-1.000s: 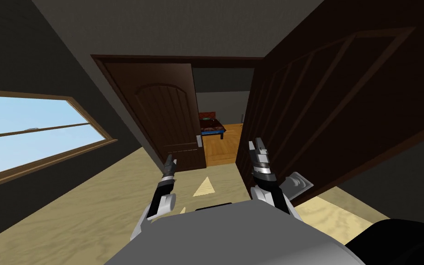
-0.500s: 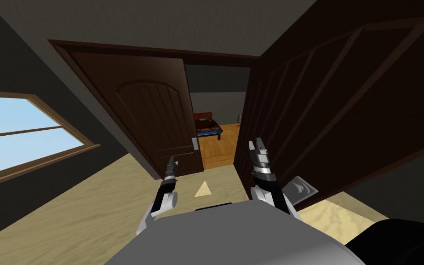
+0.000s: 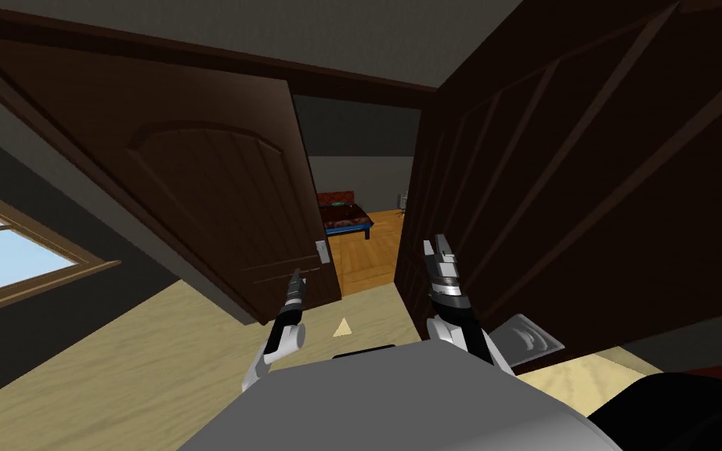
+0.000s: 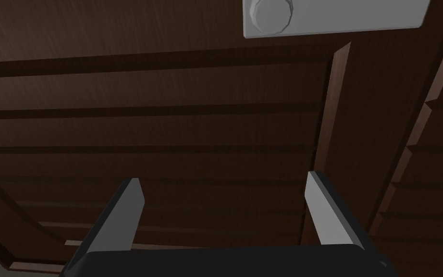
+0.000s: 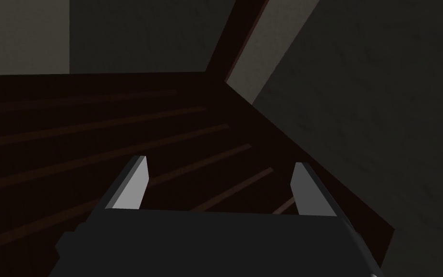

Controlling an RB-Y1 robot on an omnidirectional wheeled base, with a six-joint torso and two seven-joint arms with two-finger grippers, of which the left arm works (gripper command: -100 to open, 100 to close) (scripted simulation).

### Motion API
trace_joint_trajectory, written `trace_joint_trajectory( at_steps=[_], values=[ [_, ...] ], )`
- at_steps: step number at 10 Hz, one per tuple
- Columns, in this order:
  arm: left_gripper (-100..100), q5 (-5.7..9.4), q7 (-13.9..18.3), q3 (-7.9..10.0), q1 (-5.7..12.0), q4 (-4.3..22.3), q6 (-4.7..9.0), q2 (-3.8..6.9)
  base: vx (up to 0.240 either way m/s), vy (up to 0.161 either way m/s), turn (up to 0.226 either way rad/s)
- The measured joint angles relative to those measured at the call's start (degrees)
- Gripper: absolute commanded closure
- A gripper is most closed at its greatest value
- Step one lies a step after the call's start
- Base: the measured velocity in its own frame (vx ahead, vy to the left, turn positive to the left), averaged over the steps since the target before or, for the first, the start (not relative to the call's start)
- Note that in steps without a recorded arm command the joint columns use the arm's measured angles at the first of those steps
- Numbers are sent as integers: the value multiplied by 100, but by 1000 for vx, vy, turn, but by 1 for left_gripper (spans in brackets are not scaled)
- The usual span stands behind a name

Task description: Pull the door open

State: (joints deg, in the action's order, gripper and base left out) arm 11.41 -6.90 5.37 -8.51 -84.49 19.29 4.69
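Dark brown panelled door (image 3: 218, 196), upright at the left of the doorway. Its long axis is vertical and its face is turned toward the robot. Its grey handle plate (image 3: 322, 252) sits at the free edge beside the gap. The left gripper (image 3: 297, 278) is near the panel just under the plate, fingers spread and empty. The right gripper (image 3: 438, 249), also spread and empty, faces a second dark door leaf (image 3: 586, 172). Likely risk: closing short of the knob (image 4: 268, 14) catches nothing, or the blades scrape the panel.
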Motion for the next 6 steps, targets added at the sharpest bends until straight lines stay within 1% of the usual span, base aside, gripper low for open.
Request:
trace_joint_trajectory(
  at_steps=[1,2,3,4,5,6],
  values=[
    [-100,52,-47,11,44,96,-69,-20,194,-4,-175],
    [-100,93,-106,25,105,177,-163,-64,177,16,-119],
    [-100,130,-150,30,165,297,-213,-89,186,13,-95],
    [-100,169,-176,37,196,360,-264,-95,175,29,-76],
    [-100,205,-191,43,247,459,-294,-93,74,19,-15],
    [-100,209,-194,43,255,471,-299,-93,139,-10,-168]
  ],
)
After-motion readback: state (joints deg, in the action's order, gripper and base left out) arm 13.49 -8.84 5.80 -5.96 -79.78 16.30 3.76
